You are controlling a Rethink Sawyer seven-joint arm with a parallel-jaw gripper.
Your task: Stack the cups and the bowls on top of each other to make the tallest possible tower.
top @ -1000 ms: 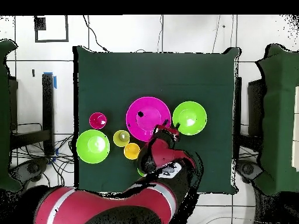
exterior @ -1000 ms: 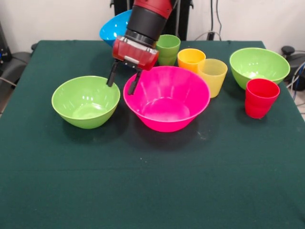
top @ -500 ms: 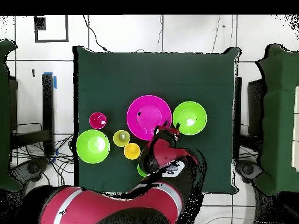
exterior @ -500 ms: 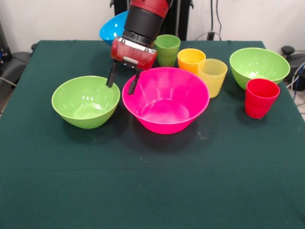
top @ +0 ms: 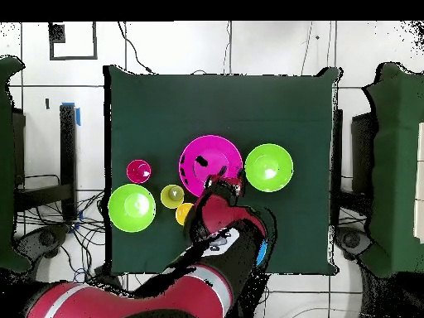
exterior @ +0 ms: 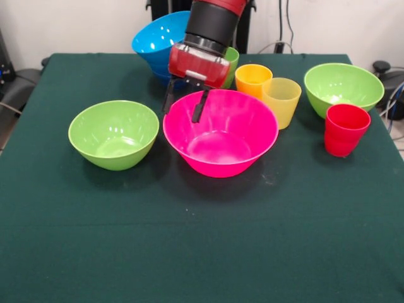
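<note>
Dark green cloth covers the table (exterior: 202, 252), which stands against a pale wall in the front view; the overhead view shows a white tiled floor with cables around it. Coming down over the far edge, the red and black arm (exterior: 214, 22) hides most of the green cup (exterior: 232, 60) and part of the blue stack behind it. From above, the arm covers the blue stack almost wholly and the green cup cannot be made out.

At the middle sits the big pink bowl (exterior: 221, 139). The gripper (exterior: 184, 104) hangs at its far rim, fingers spread, one finger outside the wall and one inside, nothing clamped. A lime bowl (exterior: 113, 134) stands just beside the pink bowl; another lime bowl (exterior: 343, 87) stands near the table's edge on the other side. The tower (exterior: 158, 41), a stack of blue bowls, tilts at the far edge, its lower part hidden. The orange cup (exterior: 253, 78) and yellow cup (exterior: 281, 101) touch each other behind the pink bowl. The red cup (exterior: 344, 129) stands in front of the second lime bowl.
</note>
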